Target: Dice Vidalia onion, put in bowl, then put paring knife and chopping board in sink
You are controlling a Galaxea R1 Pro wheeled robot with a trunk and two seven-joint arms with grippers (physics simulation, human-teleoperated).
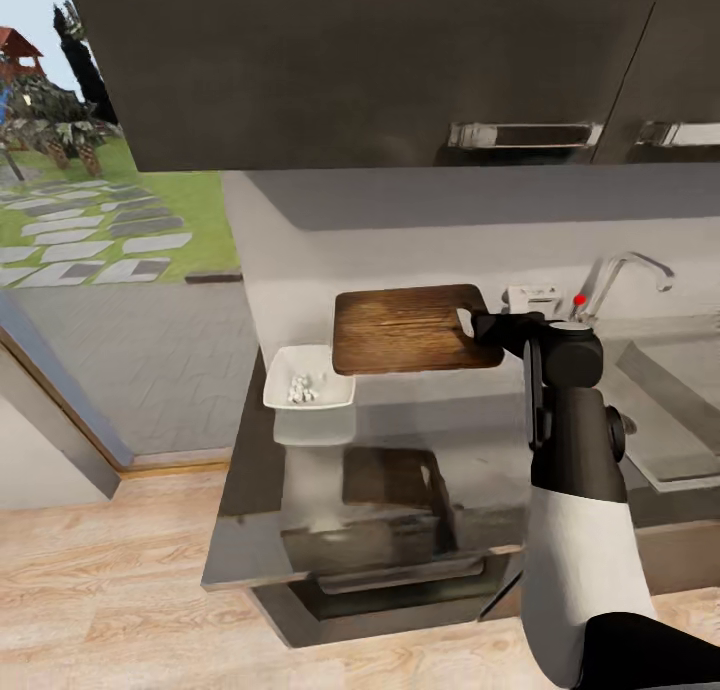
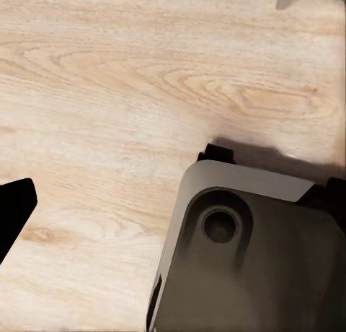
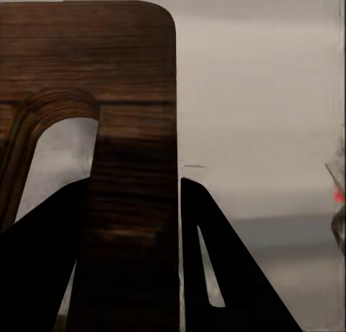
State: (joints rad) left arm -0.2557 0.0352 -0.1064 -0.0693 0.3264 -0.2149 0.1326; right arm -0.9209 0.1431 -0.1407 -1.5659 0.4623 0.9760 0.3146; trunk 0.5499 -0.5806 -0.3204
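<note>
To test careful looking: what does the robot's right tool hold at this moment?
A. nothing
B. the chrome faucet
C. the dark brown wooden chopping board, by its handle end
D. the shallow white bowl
C: the right tool is shut on the dark brown wooden chopping board at its slotted end, fingers either side of the rim.

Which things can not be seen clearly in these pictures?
- Sink: head view, basin cut by the picture edge, partly behind the right arm.
- Contents of the bowl: head view, white bits too small to identify.
- Chopping board: right wrist view, cut off by the edges; right gripper grips it.
</note>
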